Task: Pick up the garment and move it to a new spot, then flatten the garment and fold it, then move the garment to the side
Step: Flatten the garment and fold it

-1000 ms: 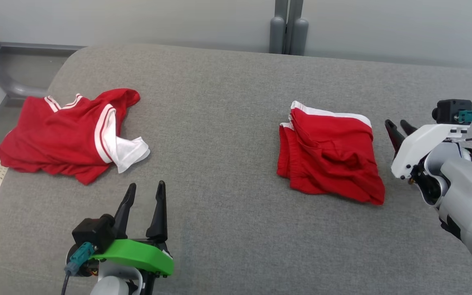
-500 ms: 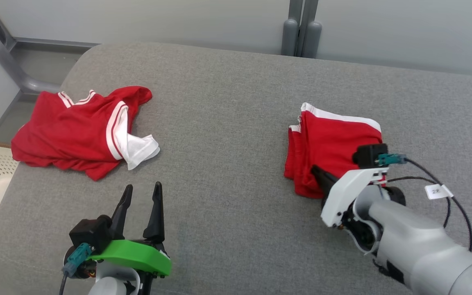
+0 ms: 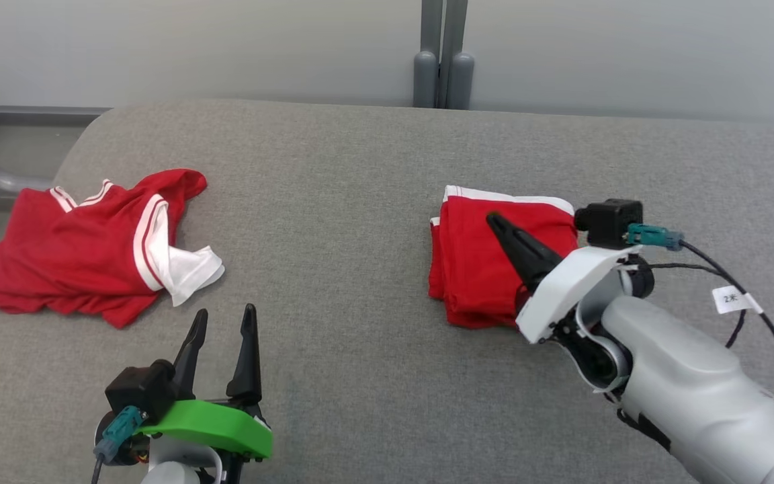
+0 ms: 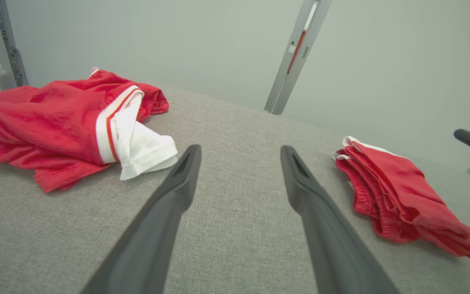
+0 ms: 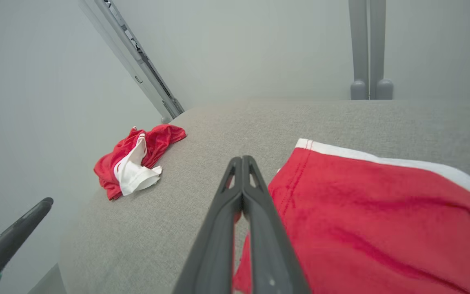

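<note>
The right gripper (image 3: 493,219) (image 5: 242,160) has its two dark fingers pressed flat together with nothing between them. The tips are poised over the left part of the folded red shorts (image 3: 474,275) (image 5: 373,212). Whether they touch the cloth cannot be told. In the right wrist view the closed fingers run along the shorts' left edge, where red fabric meets the grey upholstery (image 3: 333,202) (image 5: 137,228).

The shorts, trimmed with a white band (image 3: 508,197) along the far edge, lie in a neat stack on the right half of the padded surface.

The left gripper (image 3: 224,311) (image 4: 240,150) has its fingers spread wide and empty, raised over bare upholstery near the front edge. It is well apart from both garments.

Beyond it, at the far left, a crumpled red jersey (image 3: 71,249) (image 4: 47,114) (image 5: 145,147) with white trim lies in a heap, one white sleeve (image 3: 189,269) (image 4: 145,147) spilling toward the centre.

A pale wall and paired grey posts (image 3: 442,67) stand behind.
</note>
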